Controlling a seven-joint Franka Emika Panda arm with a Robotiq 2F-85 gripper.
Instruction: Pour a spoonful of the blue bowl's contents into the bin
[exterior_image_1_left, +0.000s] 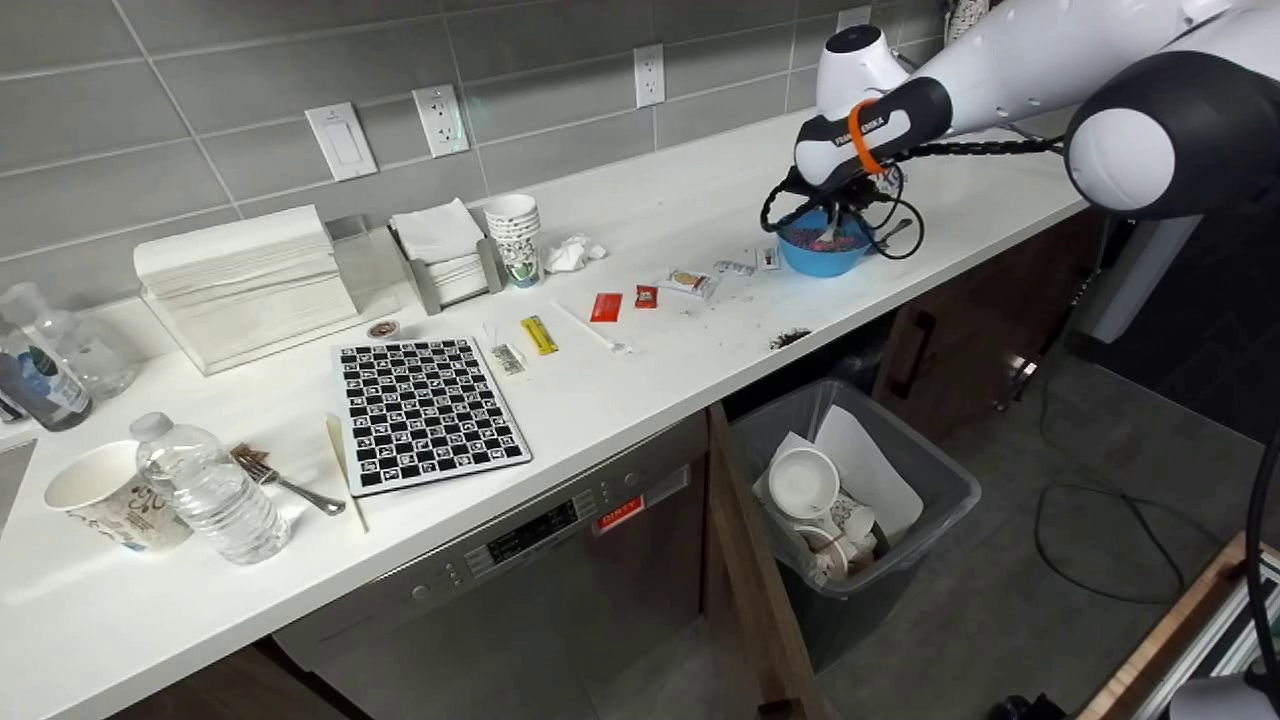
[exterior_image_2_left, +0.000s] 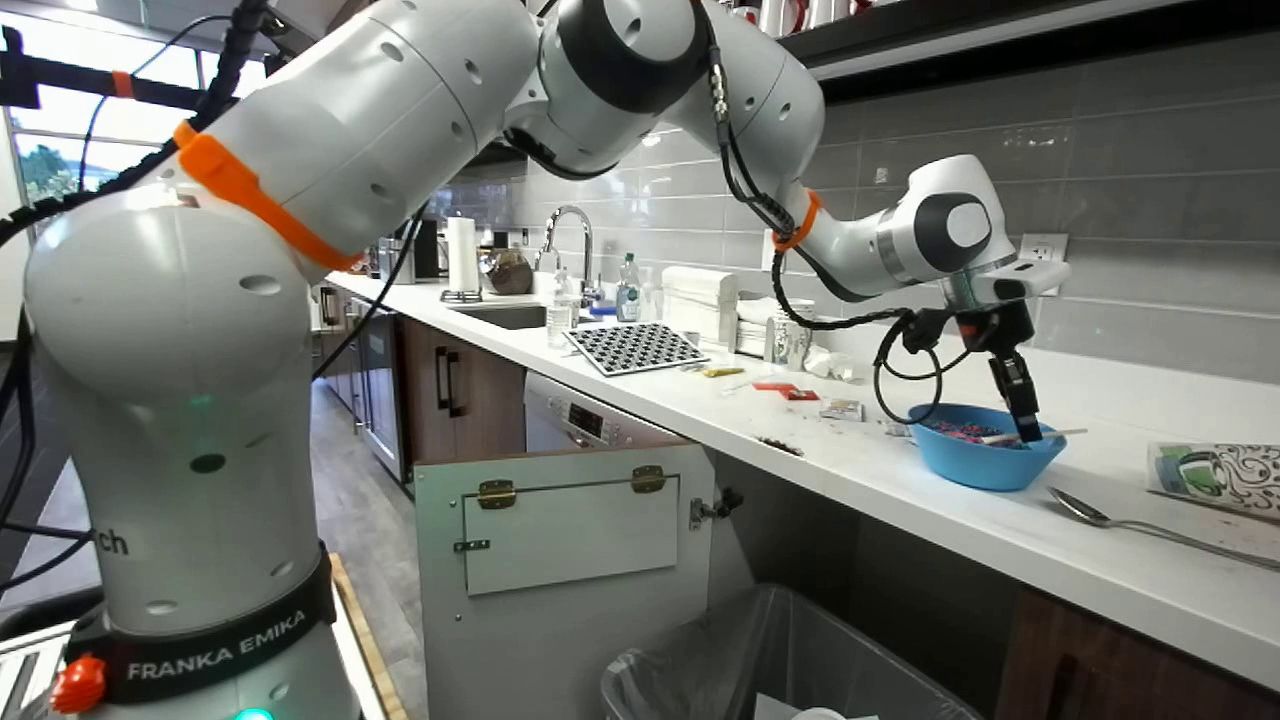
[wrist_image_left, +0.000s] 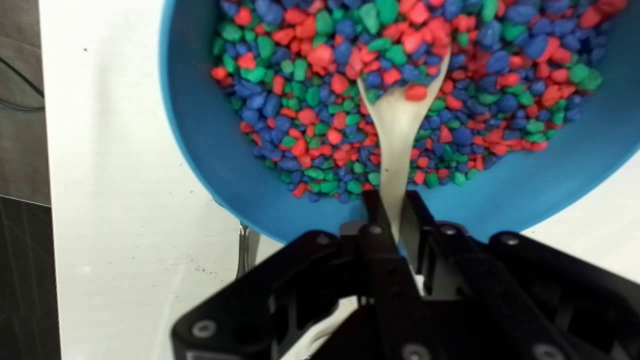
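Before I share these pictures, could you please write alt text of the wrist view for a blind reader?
A black two-fingered robot gripper holds a pale spoon loaded with red, green and blue gravel-like pieces inside a round, bright blue bowl of the same. Beyond the bowl's rim lies a white countertop.

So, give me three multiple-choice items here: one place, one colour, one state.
1. Where is the bin relative to the counter?
A) on it B) lower C) higher
2. Colours of the gravel in the blue bowl?
A) black B) yellow, white C) red, green, blue
3. How is the tool?
A) shut on the pale spoon B) shut on nothing C) wide open

1 B: both exterior views show its rim below the counter.
2 C: all three mix in the wrist view.
3 A: the pale spoon sits between its fingers there.
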